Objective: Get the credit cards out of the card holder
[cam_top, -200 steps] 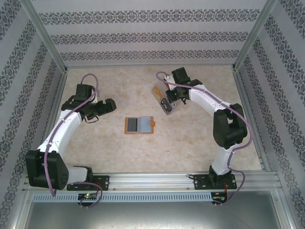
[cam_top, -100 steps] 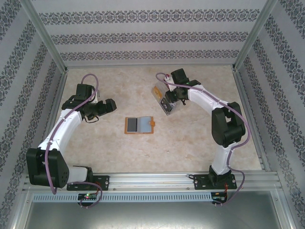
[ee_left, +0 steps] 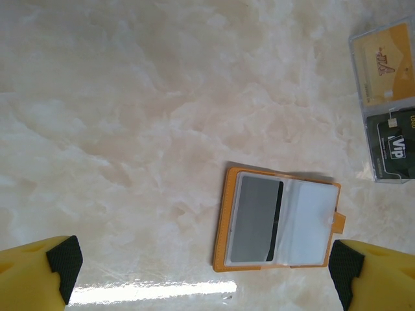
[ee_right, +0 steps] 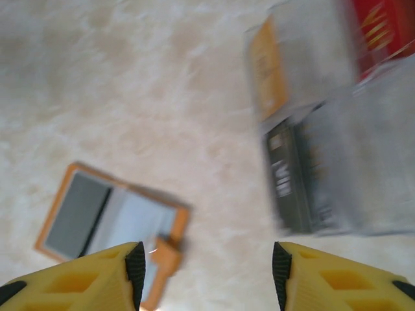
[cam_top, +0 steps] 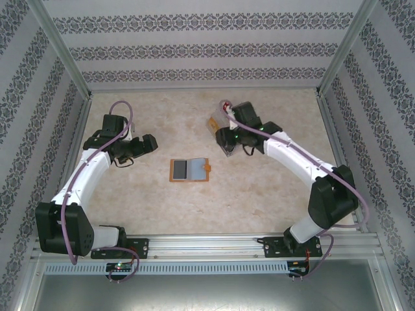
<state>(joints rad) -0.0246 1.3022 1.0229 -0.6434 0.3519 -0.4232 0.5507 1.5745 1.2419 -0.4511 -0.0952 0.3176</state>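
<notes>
The card holder (cam_top: 189, 170) lies open and flat at the middle of the table (cam_top: 272, 194) in the overhead view. Its long axis runs left to right and its little tab (cam_top: 207, 168) is on the right edge. A clear tray (cam_top: 216, 123) sits up and to the right of it, well apart. My right gripper (cam_top: 225, 138) hangs over the tray's near end. My left gripper (cam_top: 152, 142) hovers to the upper left of the holder, with bare table between them.

My left wrist camera gives the detail the overhead view lacks. The holder (ee_left: 279, 223) sits at lower right, its tab (ee_left: 338, 221) pointing right. A grey credit card (ee_left: 257, 220) with a dark stripe fills its left pocket page, and the right page looks pale. At the frame's right edge the tray (ee_left: 360, 110) holds a gold card (ee_left: 382, 61) above a black card (ee_left: 395, 149). My left gripper (ee_left: 204, 272) stands wide apart, gripping nothing.

My right wrist view is blurred. There the holder (ee_right: 117, 223) slants from upper left to lower right, tab end lowest. The tray (ee_right: 337, 129) is at upper right and shows a red card (ee_right: 382, 26) at the top corner. My right gripper (ee_right: 209, 269) is parted, with the holder's tab end and table showing in the gap.
</notes>
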